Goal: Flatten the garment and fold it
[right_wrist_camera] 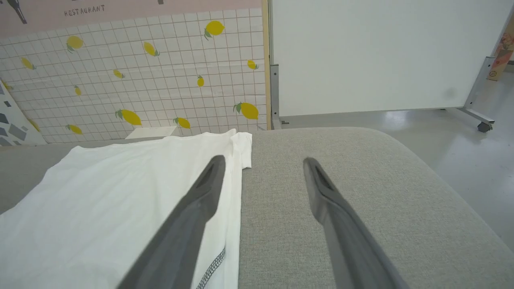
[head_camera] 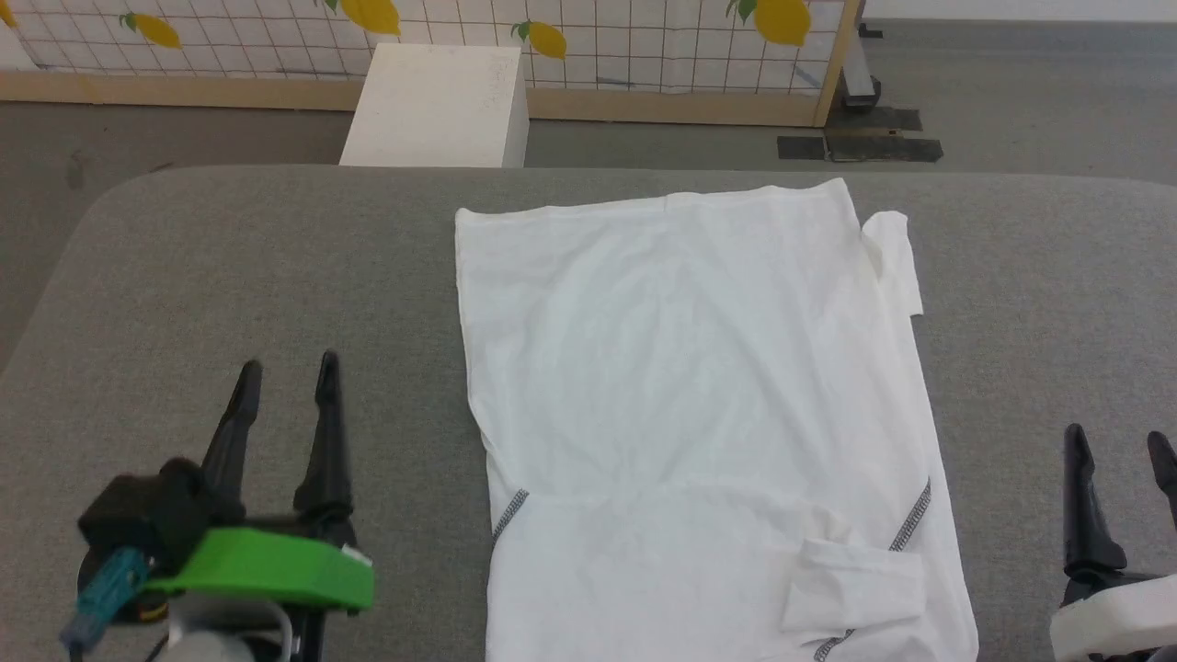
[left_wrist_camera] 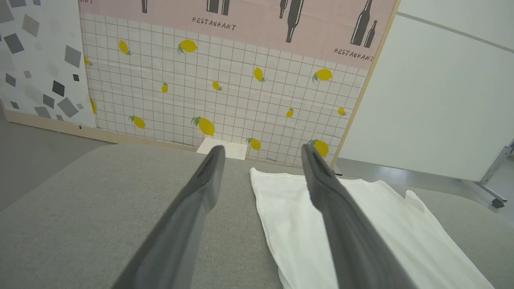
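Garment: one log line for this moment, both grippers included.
garment: flat on grey table, untouched | left gripper: open, empty, beside its left edge | right gripper: open, empty, beside its right edge

The garment (head_camera: 699, 386) in the centre of the head view is plain white, with grey zigzag stitching (head_camera: 910, 526) low on its right. Under it the surface (head_camera: 230, 276) is mid-grey woven cloth. At upper centre is a white box (head_camera: 437, 106). The wall panel (left_wrist_camera: 209, 88) is a white tile grid strewn with yellow lemons and green leaves. Above it is a pink band (left_wrist_camera: 257, 16) with dark bottle shapes. At lower left, the left gripper (head_camera: 287, 372) has black fingers (head_camera: 324, 432) and a bright green housing (head_camera: 267, 568) — the right gripper (head_camera: 1115, 439), at lower right, has black fingers and a white housing.
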`<state>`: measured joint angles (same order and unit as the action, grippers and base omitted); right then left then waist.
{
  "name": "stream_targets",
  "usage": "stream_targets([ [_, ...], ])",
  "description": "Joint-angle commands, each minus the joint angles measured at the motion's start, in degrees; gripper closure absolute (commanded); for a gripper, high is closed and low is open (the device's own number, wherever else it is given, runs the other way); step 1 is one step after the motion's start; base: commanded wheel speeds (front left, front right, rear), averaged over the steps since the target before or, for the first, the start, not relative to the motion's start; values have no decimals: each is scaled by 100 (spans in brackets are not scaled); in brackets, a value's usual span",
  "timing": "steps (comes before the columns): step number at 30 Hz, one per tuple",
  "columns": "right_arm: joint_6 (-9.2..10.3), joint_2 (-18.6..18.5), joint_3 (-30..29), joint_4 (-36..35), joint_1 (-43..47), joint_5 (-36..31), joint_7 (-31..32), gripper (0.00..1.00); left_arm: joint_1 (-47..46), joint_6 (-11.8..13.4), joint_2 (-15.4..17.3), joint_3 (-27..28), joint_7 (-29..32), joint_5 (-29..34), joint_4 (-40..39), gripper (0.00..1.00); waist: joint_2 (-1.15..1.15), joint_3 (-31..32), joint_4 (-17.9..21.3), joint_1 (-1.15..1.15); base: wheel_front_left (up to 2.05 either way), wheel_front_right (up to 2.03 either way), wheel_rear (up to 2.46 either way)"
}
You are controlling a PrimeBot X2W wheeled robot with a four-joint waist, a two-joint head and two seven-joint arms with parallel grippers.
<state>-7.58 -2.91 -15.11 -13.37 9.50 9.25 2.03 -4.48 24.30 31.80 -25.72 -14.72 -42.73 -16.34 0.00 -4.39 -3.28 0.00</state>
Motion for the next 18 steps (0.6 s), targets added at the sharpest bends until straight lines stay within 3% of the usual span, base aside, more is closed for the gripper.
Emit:
stream_targets([
  [1, 9, 3, 38, 47, 63, 59, -48, 0, 378, -5, -68, 178, -26, 157, -70, 0, 0, 9, -10, 0, 0, 0, 0],
  [6, 9, 3, 32, 153, 128, 119, -118, 0, 1364, -77, -446, 768, -27, 494, -161, 0, 0, 25, -83, 0, 0, 0, 0],
  [11, 9, 3, 54, 81, -51, -28, 10, 0, 1656, -400, -789, 1055, -27, 764, -133, 0, 0, -104, -135, 0, 0, 0, 0],
  [18, 9, 3, 149, -276, -1350, -116, 985, 0, 1408, -809, -1125, 1195, -28, 1028, -86, 0, 0, -700, -123, 0, 0, 0, 0],
])
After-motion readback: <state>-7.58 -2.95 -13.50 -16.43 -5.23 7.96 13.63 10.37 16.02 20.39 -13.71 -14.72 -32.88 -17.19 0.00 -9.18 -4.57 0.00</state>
